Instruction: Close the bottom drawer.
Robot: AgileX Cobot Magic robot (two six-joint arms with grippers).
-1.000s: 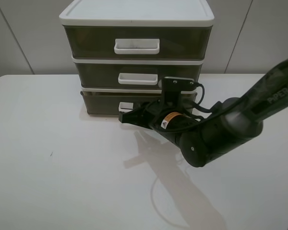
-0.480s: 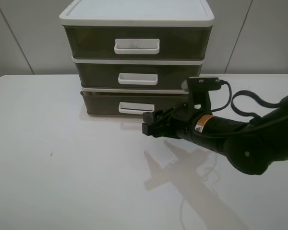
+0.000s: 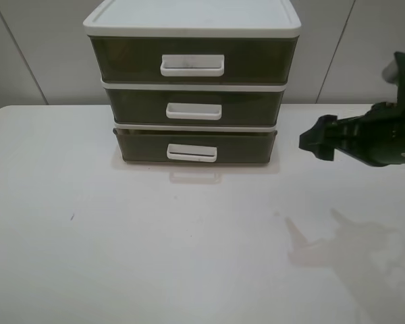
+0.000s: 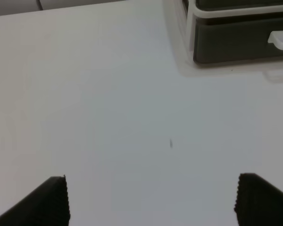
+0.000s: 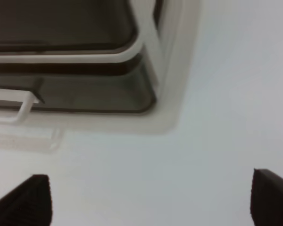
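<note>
The bottom drawer (image 3: 142, 145), brown-olive with a white loop handle (image 3: 192, 153), sits lowest in the white-framed three-drawer unit (image 3: 189, 23), with its front about in line with the drawers above. My right gripper (image 3: 315, 140) hangs above the table to the right of the unit, apart from it, open and empty. In the right wrist view the drawer's corner (image 5: 94, 92) and handle (image 5: 14, 106) lie beyond the spread fingers (image 5: 33, 197). My left gripper (image 4: 153, 202) is open and empty over bare table. The drawer (image 4: 226, 42) is far off in that view.
The white table (image 3: 88, 236) carries the drawer unit at its back middle. A grey wall stands behind it. The middle drawer (image 3: 135, 106) and the top drawer (image 3: 121, 61) are shut. The left arm does not show in the exterior high view.
My right gripper has pulled back from the bottom drawer's handle and moved right to the table's right side. The drawers look the same.
</note>
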